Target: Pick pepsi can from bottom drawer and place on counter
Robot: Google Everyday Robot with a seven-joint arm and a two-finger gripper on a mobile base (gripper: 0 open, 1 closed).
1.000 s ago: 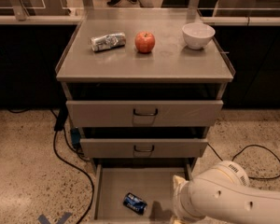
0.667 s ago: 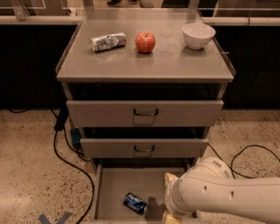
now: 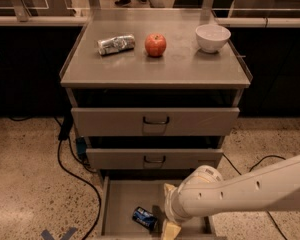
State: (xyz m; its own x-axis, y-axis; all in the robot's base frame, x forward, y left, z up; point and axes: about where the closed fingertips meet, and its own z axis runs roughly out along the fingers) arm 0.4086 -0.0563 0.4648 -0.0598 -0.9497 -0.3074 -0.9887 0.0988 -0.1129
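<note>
The pepsi can, dark blue, lies on its side on the floor of the open bottom drawer, near the drawer's front middle. My white arm reaches in from the right, low over the drawer. The gripper sits just right of the can, at the bottom edge of the view and partly cut off. The can is not lifted. The counter is the grey-beige top of the cabinet, above all three drawers.
On the counter lie a silver-white can on its side, a red apple and a white bowl. The two upper drawers are closed. A black cable runs over the floor to the left.
My arm has swung left across the drawer, bringing the gripper from the drawer's right side to just beside the can. The can has not moved.
</note>
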